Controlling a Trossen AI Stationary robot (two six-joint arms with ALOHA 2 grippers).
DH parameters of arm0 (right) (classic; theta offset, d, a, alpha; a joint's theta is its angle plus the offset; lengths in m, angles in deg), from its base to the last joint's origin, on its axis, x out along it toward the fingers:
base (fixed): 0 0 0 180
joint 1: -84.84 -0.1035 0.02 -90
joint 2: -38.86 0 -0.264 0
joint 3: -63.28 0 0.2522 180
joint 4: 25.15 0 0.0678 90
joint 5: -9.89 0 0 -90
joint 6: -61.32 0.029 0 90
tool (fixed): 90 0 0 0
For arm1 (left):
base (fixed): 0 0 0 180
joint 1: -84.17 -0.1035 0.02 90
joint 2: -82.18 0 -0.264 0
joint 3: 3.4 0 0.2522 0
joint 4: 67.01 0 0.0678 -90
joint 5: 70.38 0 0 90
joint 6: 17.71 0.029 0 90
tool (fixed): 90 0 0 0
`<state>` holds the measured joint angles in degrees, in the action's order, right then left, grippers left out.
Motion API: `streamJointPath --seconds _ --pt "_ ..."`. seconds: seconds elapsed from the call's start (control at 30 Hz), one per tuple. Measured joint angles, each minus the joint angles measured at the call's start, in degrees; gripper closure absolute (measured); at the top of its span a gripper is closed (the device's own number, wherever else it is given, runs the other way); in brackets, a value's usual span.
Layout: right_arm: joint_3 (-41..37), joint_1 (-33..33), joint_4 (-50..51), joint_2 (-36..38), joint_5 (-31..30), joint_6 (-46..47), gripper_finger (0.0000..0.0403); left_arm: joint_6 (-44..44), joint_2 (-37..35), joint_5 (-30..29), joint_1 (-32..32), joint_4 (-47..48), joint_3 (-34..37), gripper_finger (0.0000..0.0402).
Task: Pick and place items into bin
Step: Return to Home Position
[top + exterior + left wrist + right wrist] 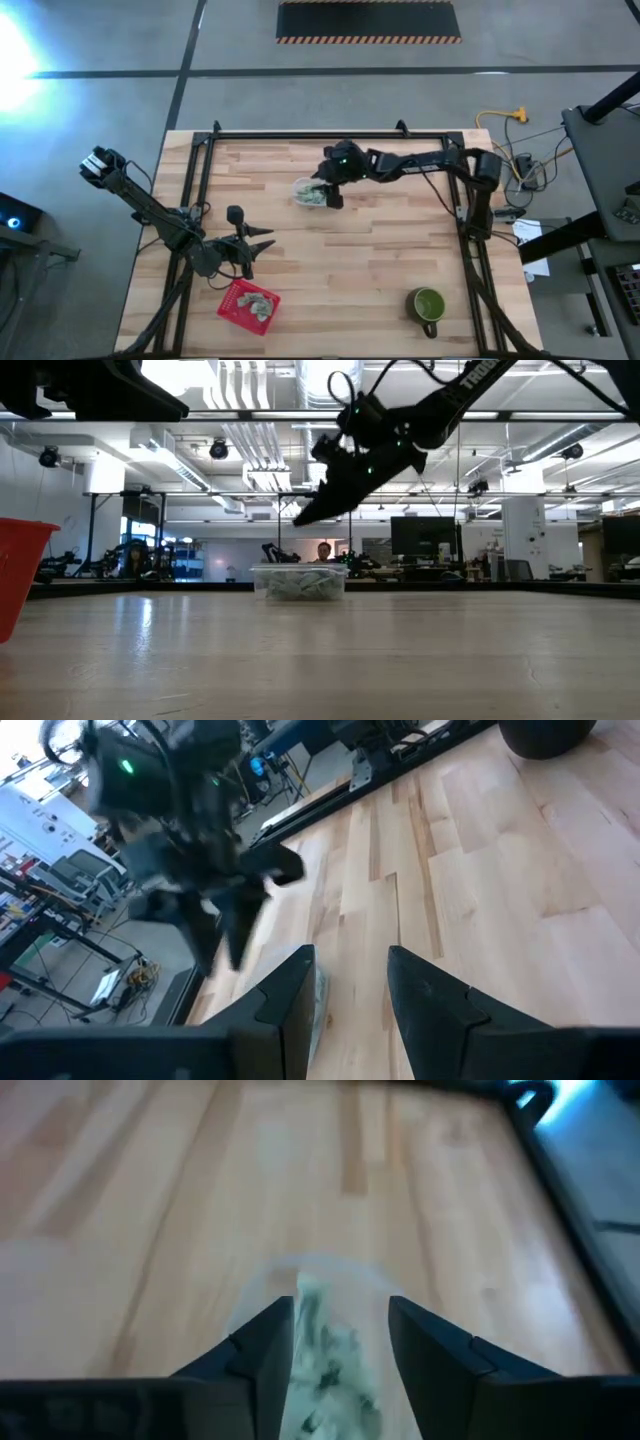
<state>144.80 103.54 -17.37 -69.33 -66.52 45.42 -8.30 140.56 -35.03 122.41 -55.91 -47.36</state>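
A small clear tub [306,192] full of pale green-and-white wrapped pieces [330,1355] stands on its base at the table's middle, toward the far edge. My right gripper [334,197] hangs open just above it, fingers slanting down; the low view shows its tips [302,517] clear of the tub [298,582]. In the right wrist view the fingers [340,1330] frame the pieces. My left gripper [264,240] is open over bare wood, left of centre [350,985]. The red bin [230,298] near the table's near edge holds a few pieces [260,304].
A green mug [428,304] stands near the table's near right corner. A black frame rail [330,135] runs along the far edge and down both sides. The red bin's wall [20,575] shows at the low view's left edge. Open wood lies between tub and bin.
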Motion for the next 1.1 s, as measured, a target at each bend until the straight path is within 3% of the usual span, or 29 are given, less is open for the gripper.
streamJointPath --seconds 0.2,0.37,0.53,0.73,1.0,1.1 --pt "-1.96 -0.96 4.35 7.60 0.07 -1.32 0.0241 0.67 0.01 0.02 0.00 -0.51 -0.97 0.0291" --pt "-7.57 -1.94 4.86 15.83 0.53 -2.56 0.0245 9.46 0.10 0.55 -0.44 -10.64 -1.37 0.0291" --pt "-15.15 -1.75 2.31 26.43 0.39 -1.67 0.0252 23.79 0.47 9.58 -2.94 -24.14 -0.94 0.0291" --pt "-26.97 -1.81 -5.52 40.71 0.41 -0.20 0.0258 29.70 0.27 19.43 -12.61 -38.01 1.56 0.0291" --pt "-39.98 -1.21 -13.85 58.20 0.07 2.24 0.0256 21.45 -3.01 37.40 -30.09 -33.48 2.87 0.0291" --pt "-43.04 -0.68 -14.17 62.86 -0.03 2.46 0.0255 20.04 -5.89 38.58 -33.74 -30.10 3.27 0.0291"
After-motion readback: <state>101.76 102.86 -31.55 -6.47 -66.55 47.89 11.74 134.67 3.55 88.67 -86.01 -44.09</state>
